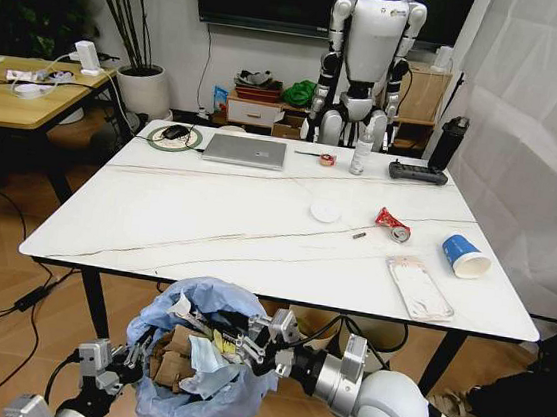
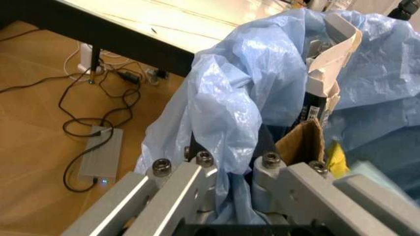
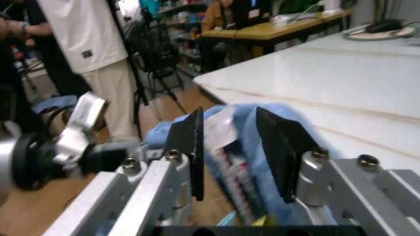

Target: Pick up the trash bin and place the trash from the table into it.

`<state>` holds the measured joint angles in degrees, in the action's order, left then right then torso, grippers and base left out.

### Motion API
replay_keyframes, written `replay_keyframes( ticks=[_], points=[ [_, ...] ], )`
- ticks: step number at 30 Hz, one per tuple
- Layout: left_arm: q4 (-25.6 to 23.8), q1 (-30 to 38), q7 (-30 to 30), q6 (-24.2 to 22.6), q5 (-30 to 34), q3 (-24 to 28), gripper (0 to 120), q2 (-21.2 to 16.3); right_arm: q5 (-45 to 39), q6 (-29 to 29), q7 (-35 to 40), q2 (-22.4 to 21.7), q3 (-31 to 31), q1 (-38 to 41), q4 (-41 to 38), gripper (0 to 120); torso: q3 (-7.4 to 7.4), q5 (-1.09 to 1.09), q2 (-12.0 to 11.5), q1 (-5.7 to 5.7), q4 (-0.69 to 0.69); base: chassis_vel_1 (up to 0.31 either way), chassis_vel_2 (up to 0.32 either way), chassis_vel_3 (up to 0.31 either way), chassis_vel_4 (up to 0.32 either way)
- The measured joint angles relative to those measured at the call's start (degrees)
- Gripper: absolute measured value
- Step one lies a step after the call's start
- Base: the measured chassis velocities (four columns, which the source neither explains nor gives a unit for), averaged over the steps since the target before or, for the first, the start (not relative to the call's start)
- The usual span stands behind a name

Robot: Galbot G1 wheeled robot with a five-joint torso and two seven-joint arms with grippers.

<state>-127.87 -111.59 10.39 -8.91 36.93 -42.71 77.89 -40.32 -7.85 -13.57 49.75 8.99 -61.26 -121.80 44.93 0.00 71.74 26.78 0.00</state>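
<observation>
We are facing the bench (image 1: 207,221), its long axis running left to right across our view. Below its near edge the trash bin (image 1: 202,371) is standing upright, mouth opening upward, stuffed with cardboard and a blue mask. Our left gripper (image 1: 118,363) is gripping its bag with fingers clamped; our right gripper (image 1: 261,341) is hovering at the rim, fingers apart. A white packet (image 1: 419,288), blue-white cup (image 1: 465,256) and crushed red can (image 1: 393,224) are lying on the bench's right side.

blue-bagged trash bin (image 1: 202,366), trash-filled, below table (image 1: 207,221)
</observation>
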Motion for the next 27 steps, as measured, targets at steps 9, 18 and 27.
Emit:
replay_keyframes(
  ticks=[9,18,27],
  points=[
    [0.0,0.0,0.1,0.0,-0.5,0.3,1,0.3,-1.6,-6.5,22.2,8.9,-6.8,7.6,9.5,68,0.0,-0.01,0.0,0.0,0.0,0.0,0.0,0.0,0.0],
    [-0.4,-0.3,0.2,0.0,-0.8,0.2,1,0.4,0.5,-17.6,37.6,17.2,-9.9,16.6,22.2,99,0.01,-0.01,0.0,0.0,0.0,0.0,0.0,0.0,0.0],
    [-0.5,-0.4,0.2,0.0,-0.8,0.0,1,0.5,0.4,-20.1,38.5,20.5,-11.0,23.4,35.9,100,0.01,-0.01,0.0,0.01,0.01,0.0,0.0,0.0,0.0]
  ],
)
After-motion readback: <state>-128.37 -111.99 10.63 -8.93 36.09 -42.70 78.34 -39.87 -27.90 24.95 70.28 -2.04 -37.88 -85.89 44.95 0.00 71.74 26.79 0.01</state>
